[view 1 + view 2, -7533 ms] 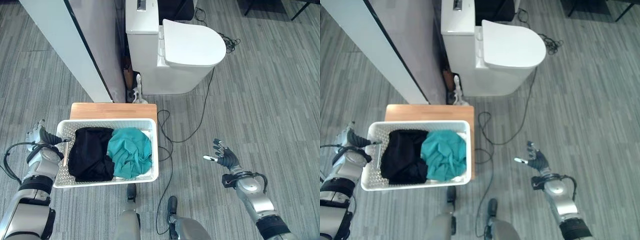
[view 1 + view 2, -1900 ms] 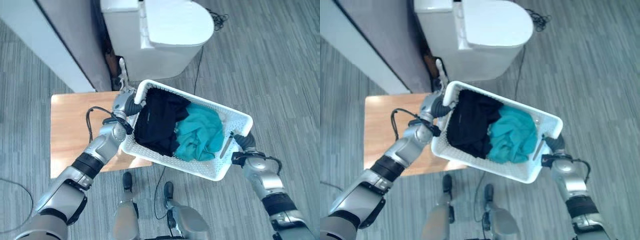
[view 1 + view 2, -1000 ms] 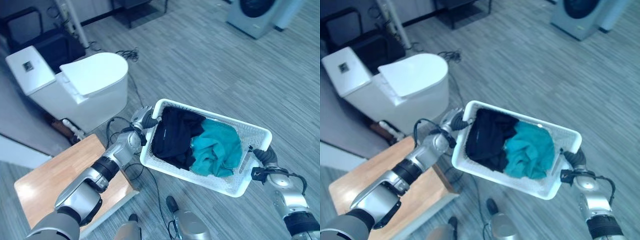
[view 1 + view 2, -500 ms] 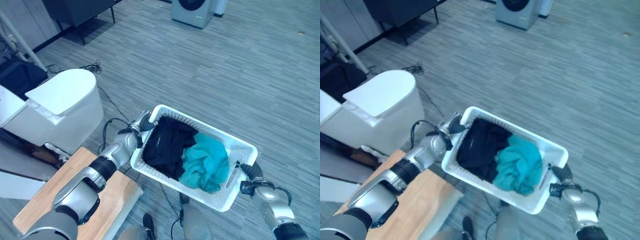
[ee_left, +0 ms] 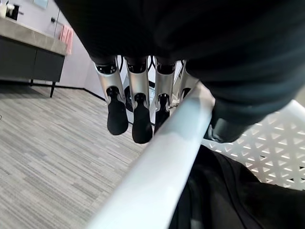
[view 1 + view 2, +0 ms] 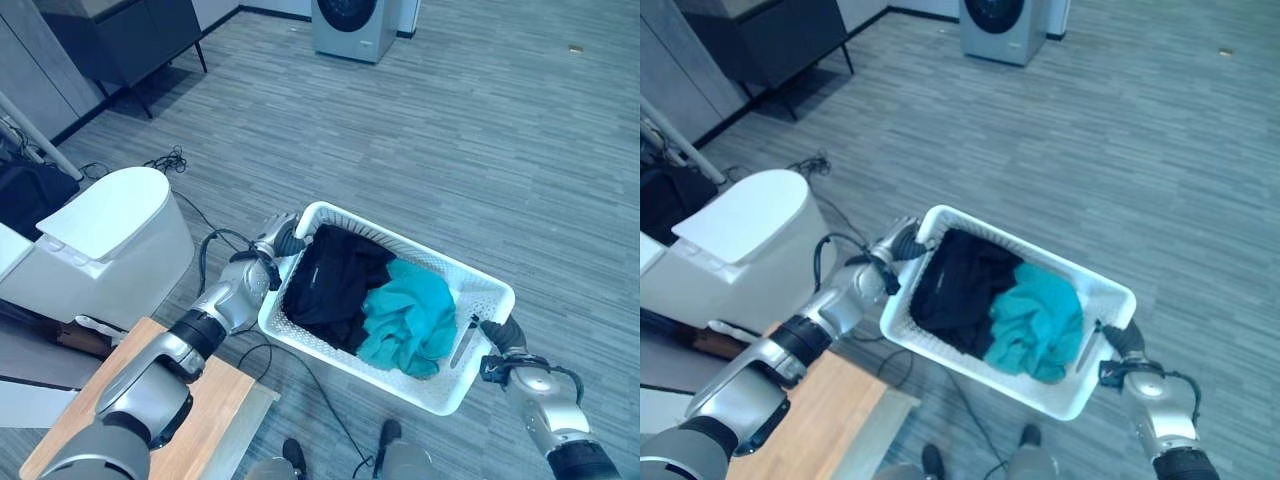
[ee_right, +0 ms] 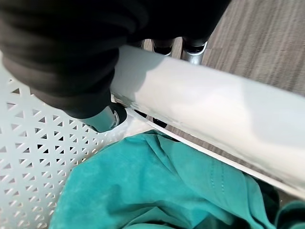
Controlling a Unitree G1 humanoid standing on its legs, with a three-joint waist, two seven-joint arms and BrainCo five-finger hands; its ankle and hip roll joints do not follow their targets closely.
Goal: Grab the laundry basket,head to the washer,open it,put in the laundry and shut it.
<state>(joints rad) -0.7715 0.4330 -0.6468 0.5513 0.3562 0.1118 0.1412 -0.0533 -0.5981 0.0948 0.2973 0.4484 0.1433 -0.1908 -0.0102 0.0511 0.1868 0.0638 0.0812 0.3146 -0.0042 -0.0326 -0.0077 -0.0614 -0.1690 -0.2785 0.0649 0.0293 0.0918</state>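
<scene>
grey plank floor (image 6: 520,130) all round, with a washer (image 6: 352,22) at the far end, well apart from the robot, a dark cabinet (image 6: 120,40) at the far left, a white toilet (image 6: 95,235) on the left and a wooden bench (image 6: 215,410) near the lower left. the white basket (image 6: 475,375) is held in the air between the two hands, tilted, clear of the bench and the floor. inside it a black garment (image 6: 335,280) lies at the left end and a teal garment (image 6: 410,320) at the right end, the two touching. the left hand (image 6: 278,238) grips the basket's left rim, fingers (image 5: 143,117) curled down over the outside and the thumb on the inner side. the right hand (image 6: 505,338) is clamped on the right rim, its thumb (image 7: 105,117) inside against the perforated wall, just above the teal garment
</scene>
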